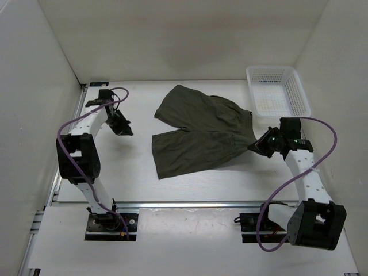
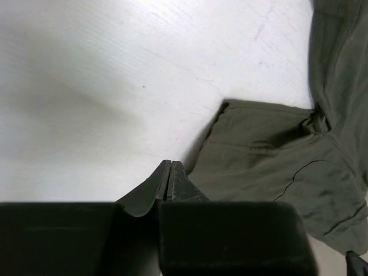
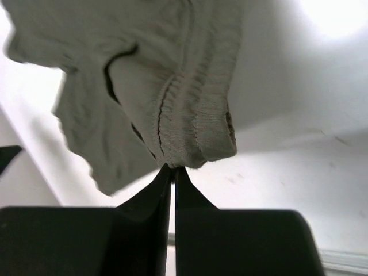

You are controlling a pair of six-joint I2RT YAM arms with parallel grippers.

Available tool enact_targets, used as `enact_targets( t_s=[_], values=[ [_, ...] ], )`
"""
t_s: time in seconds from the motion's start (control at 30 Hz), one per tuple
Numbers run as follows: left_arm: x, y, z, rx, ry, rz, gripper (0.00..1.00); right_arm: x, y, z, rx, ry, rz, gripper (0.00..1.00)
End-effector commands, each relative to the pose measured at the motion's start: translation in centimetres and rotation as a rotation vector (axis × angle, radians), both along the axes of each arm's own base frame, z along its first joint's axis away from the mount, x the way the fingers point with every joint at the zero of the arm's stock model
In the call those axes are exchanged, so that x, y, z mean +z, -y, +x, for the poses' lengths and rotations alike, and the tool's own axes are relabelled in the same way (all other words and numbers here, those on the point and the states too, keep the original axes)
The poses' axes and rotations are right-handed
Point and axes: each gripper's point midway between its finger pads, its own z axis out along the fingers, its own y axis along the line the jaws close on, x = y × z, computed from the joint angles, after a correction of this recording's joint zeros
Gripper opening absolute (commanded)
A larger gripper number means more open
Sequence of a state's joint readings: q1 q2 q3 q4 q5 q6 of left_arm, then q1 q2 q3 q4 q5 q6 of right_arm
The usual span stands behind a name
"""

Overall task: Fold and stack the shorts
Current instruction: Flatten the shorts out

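The dark olive-green shorts (image 1: 198, 135) lie spread on the white table, legs pointing left and waistband to the right. My right gripper (image 1: 256, 145) is at the waistband's right corner. In the right wrist view its fingertips (image 3: 173, 168) are shut on the gathered waistband edge of the shorts (image 3: 184, 86), which bunches up above them. My left gripper (image 1: 124, 129) hovers left of the shorts, apart from the fabric. In the left wrist view that gripper (image 2: 170, 164) is shut with nothing between the fingers, and a leg hem of the shorts (image 2: 270, 161) lies to its right.
A white plastic mesh basket (image 1: 277, 89) stands at the back right, just behind the right arm. White walls close in the table on the left, back and right. A metal rail (image 1: 184, 203) runs along the near edge.
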State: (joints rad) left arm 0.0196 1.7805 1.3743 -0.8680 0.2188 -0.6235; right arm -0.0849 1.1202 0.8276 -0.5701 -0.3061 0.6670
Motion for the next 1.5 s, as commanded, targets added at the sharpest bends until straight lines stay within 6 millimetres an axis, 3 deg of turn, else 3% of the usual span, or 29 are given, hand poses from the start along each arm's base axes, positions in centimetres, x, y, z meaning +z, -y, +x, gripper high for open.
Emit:
enact_targets(
  t_s=[0.0, 0.07, 0.13, 0.2, 0.3, 0.33, 0.37, 0.43, 0.47, 0.5, 0.53, 0.6, 0.83, 0.9, 0.97, 1.0, 1.03, 1.07, 1.13, 1.23, 1.3, 1.37, 1.47],
  values=[
    [1.2, -0.3, -2.1, -0.016, 0.006, 0.020, 0.11, -2.4, 1.0, -5.3, 0.062, -0.151, -0.098, 0.00],
    [0.7, 0.0, -3.2, -0.025, -0.011, 0.020, 0.11, -3.6, 1.0, -7.4, 0.069, -0.218, -0.102, 0.02],
    [0.2, 1.2, -4.8, -0.060, -0.032, 0.020, 0.11, -5.2, 1.0, -9.0, 0.058, -0.279, -0.100, 0.34],
    [-0.5, 3.1, -6.6, -0.119, -0.059, 0.010, 0.11, -5.8, 0.9, -9.2, 0.051, -0.282, -0.095, 0.48],
    [-1.9, 5.4, -9.3, -0.202, -0.115, 0.003, 0.32, -6.1, 1.1, -8.8, 0.034, -0.272, -0.102, 0.54],
    [-1.9, 6.0, -9.7, -0.215, -0.112, -0.007, 0.37, -5.9, 1.1, -8.6, 0.034, -0.271, -0.102, 0.61],
    [-2.3, 6.4, -10.3, -0.230, -0.125, -0.005, 0.58, -5.5, 1.2, -8.0, 0.033, -0.255, -0.103, 0.61],
    [-3.0, 7.1, -11.6, -0.252, -0.150, -0.004, 0.62, -5.3, 1.4, -7.6, 0.028, -0.253, -0.112, 0.65],
    [-3.3, 7.1, -11.7, -0.252, -0.151, -0.003, 0.73, -5.5, 1.3, -7.6, 0.029, -0.264, -0.111, 0.65],
    [-3.6, 7.2, -12.2, -0.261, -0.162, -0.002, 0.76, -5.2, 1.4, -7.4, 0.028, -0.253, -0.112, 0.65],
    [-4.8, 7.7, -12.9, -0.265, -0.193, -0.021, 0.82, -5.1, 1.2, -7.3, 0.024, -0.255, -0.097, 0.74],
    [-5.1, 8.1, -12.7, -0.276, -0.188, -0.021, 0.82, -5.0, 1.0, -7.4, 0.030, -0.254, -0.087, 0.77],
    [-7.3, 10.9, -15.3, -0.378, -0.270, -0.053, 0.83, -5.2, 0.7, -8.0, 0.019, -0.255, -0.070, 0.89],
    [-7.8, 11.6, -16.0, -0.385, -0.295, -0.040, 0.80, -5.4, 0.6, -8.2, 0.009, -0.258, -0.064, 0.90],
    [-8.0, 11.9, -15.4, -0.383, -0.290, -0.029, 0.66, -5.7, 0.6, -8.3, 0.000, -0.263, -0.058, 0.90],
    [-7.7, 11.9, -14.3, -0.379, -0.259, -0.009, 0.55, -5.8, 0.4, -8.3, 0.005, -0.261, -0.049, 0.90],
    [-7.9, 11.9, -13.9, -0.377, -0.258, 0.001, 0.37, -6.0, 0.4, -8.3, -0.003, -0.273, -0.043, 0.90],
    [-7.8, 11.8, -13.4, -0.368, -0.253, -0.001, 0.11, -6.2, 0.3, -8.3, -0.013, -0.278, -0.037, 0.90],
    [-7.0, 11.1, -11.9, -0.369, -0.221, -0.003, 0.10, -6.7, 0.4, -8.4, -0.031, -0.294, -0.021, 0.89],
    [-5.4, 7.8, -9.8, -0.298, -0.178, 0.080, 0.10, -7.8, 0.2, -8.6, -0.072, -0.321, 0.053, 0.88],
    [-4.3, 6.6, -9.1, -0.270, -0.145, 0.077, 0.10, -8.5, -0.5, -8.5, -0.086, -0.320, 0.130, 0.86],
    [-3.3, 6.9, -8.3, -0.281, -0.109, 0.063, 0.10, -9.1, -1.2, -8.6, -0.083, -0.324, 0.174, 0.85],
    [-3.6, 7.4, -8.3, -0.293, -0.120, 0.054, 0.10, -10.5, -2.0, -8.6, -0.089, -0.335, 0.239, 0.85]
  ],
)
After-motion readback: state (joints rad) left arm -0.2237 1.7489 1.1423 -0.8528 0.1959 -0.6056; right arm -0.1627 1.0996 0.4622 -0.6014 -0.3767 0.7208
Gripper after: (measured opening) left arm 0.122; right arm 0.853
